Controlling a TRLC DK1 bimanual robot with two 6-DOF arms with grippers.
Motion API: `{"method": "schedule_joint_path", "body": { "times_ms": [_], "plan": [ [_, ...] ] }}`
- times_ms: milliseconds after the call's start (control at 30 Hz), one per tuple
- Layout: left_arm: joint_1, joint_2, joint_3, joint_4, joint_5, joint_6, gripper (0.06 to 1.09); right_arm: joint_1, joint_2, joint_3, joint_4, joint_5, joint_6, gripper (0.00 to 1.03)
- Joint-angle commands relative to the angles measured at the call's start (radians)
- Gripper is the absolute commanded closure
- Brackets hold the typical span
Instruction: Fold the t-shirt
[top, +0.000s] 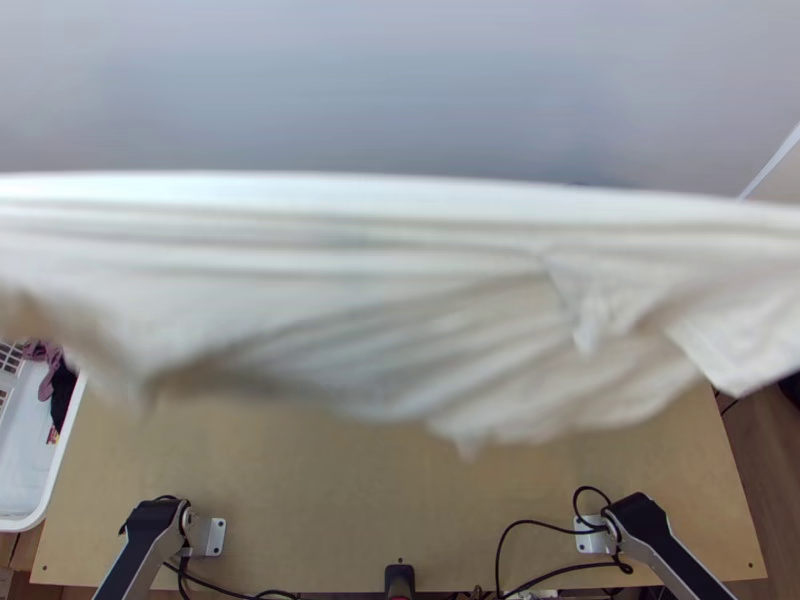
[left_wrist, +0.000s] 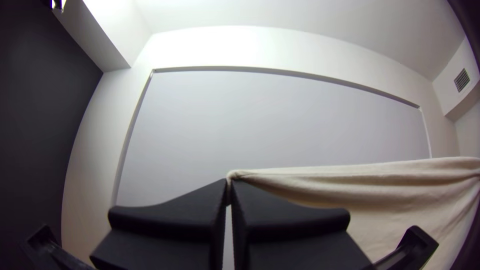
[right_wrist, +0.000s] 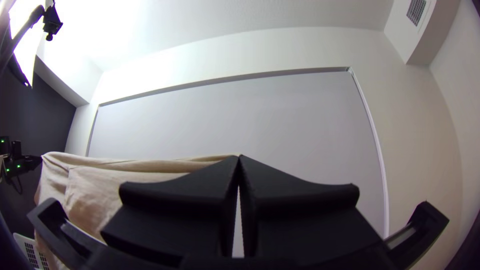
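Evidently, left fingers (left_wrist: 165, 217): gripped one end of the t-shirt (top: 400, 265)
Right fingers (right_wrist: 180, 200): were pinched together on the opposite end
T-shirt: hung stretched between them, high above the tabletop (top: 320, 500)

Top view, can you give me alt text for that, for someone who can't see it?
A pale t-shirt, held up and stretched sideways, hangs in loose folds across the view's full width, above a light wooden table. The left arm and right arm show at the lower corners; a white basket stands at the left.
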Motion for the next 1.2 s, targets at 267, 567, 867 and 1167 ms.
{"method": "schedule_joint_path", "body": {
  "times_ms": [267,567,867,1167],
  "plan": [
    [-0.012,-0.220,-0.328,-0.298,0.070,-0.156,1.05,0.103,-0.173,-0.248,-0.237,0.037,0.142,1.00],
    [-0.012,-0.397,-0.765,-0.354,0.123,-0.189,1.05,0.169,-0.196,-0.533,-0.280,0.034,0.292,1.00],
    [-0.029,-0.128,-0.883,-0.083,0.143,-0.217,1.05,0.107,0.030,-0.753,0.013,-0.015,0.320,1.00],
    [-0.045,0.263,-0.830,0.173,0.149,-0.241,1.05,-0.065,0.473,-0.619,0.093,-0.133,0.452,1.00]
  ]
}}
